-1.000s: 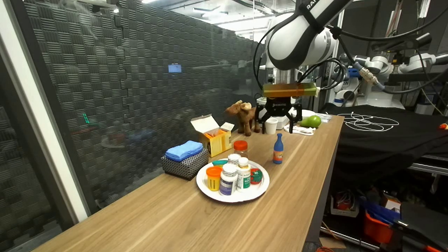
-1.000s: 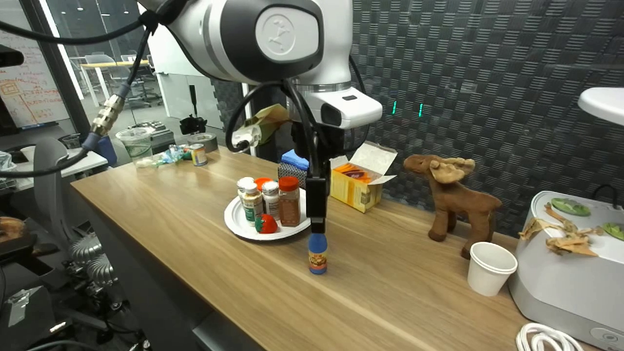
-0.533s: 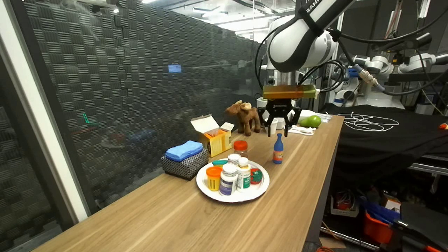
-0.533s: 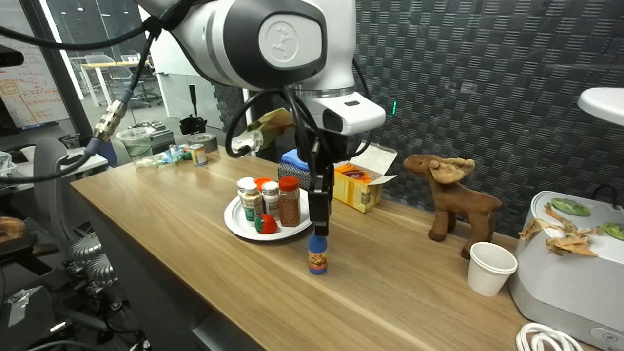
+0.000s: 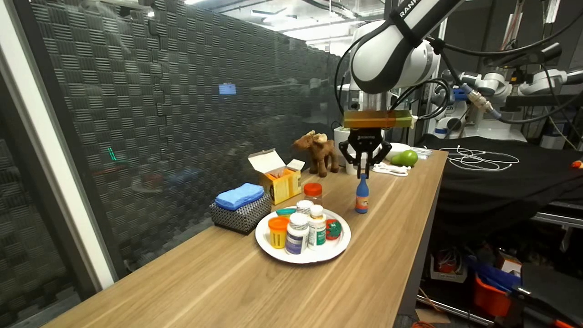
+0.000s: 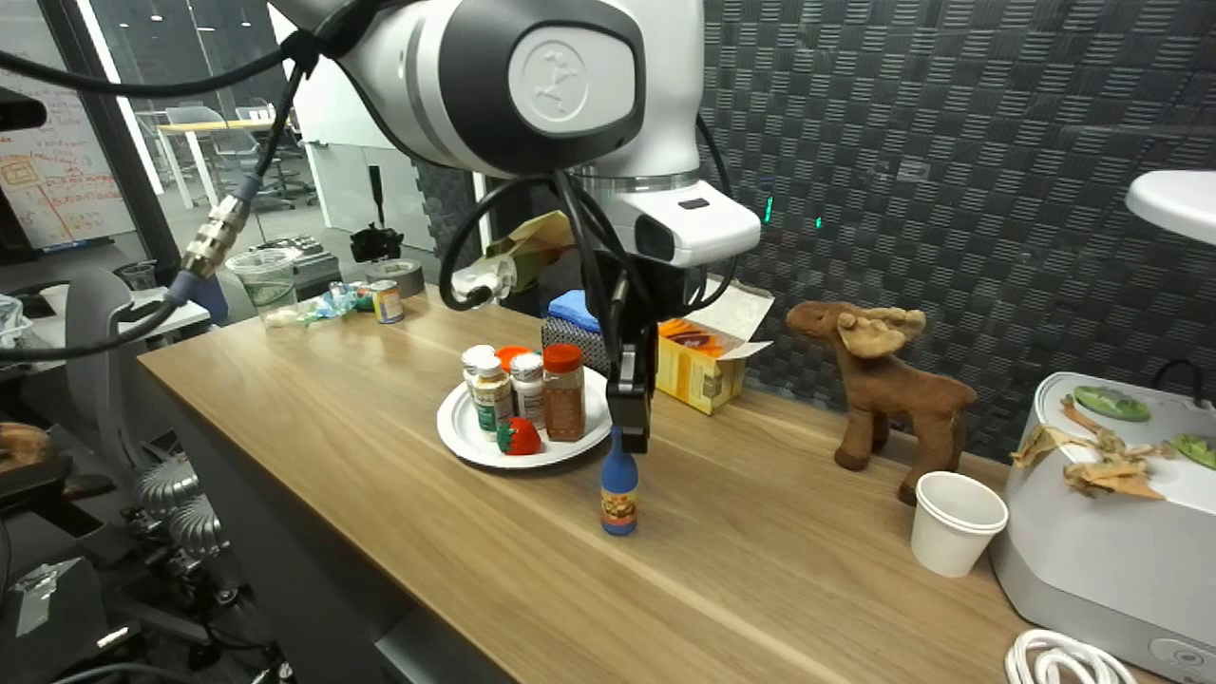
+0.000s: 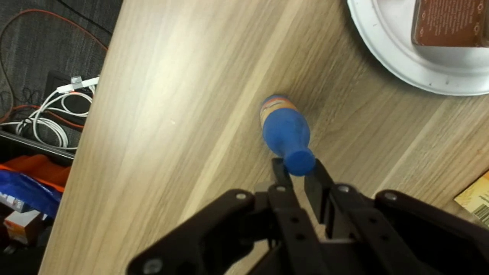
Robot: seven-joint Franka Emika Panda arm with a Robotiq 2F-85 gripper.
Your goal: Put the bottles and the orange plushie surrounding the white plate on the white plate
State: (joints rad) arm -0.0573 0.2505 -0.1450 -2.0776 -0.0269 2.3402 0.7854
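Note:
A blue bottle [image 5: 362, 198] with an orange and yellow label stands upright on the table, beside the white plate [image 5: 336, 248]. My gripper [image 5: 363, 176] has come together at its top; in the wrist view the fingertips flank the blue cap [image 7: 299, 162], with a narrow gap between the fingers. On the plate are several white bottles, including one with a green label [image 6: 493, 404] and one with a purple label [image 5: 297, 242], plus a dark reddish bottle [image 6: 563, 404], an orange-lidded yellow container [image 5: 278, 234] and a red strawberry toy [image 6: 519, 436]. The orange plushie is hidden or out of view.
By the foam wall stand a patterned box [image 5: 241, 216] with a blue cloth, an open yellow carton [image 5: 284, 187] and a brown moose toy [image 6: 883, 399]. White paper cups [image 6: 955, 527] and a grey-white appliance [image 6: 1092, 560] sit further along. The table edge [image 7: 89, 126] runs opposite the wall.
The fingers have drawn in from wide apart to either side of the blue bottle's top. The gripper has dropped slightly. The bottle and the plate's contents have stayed put.

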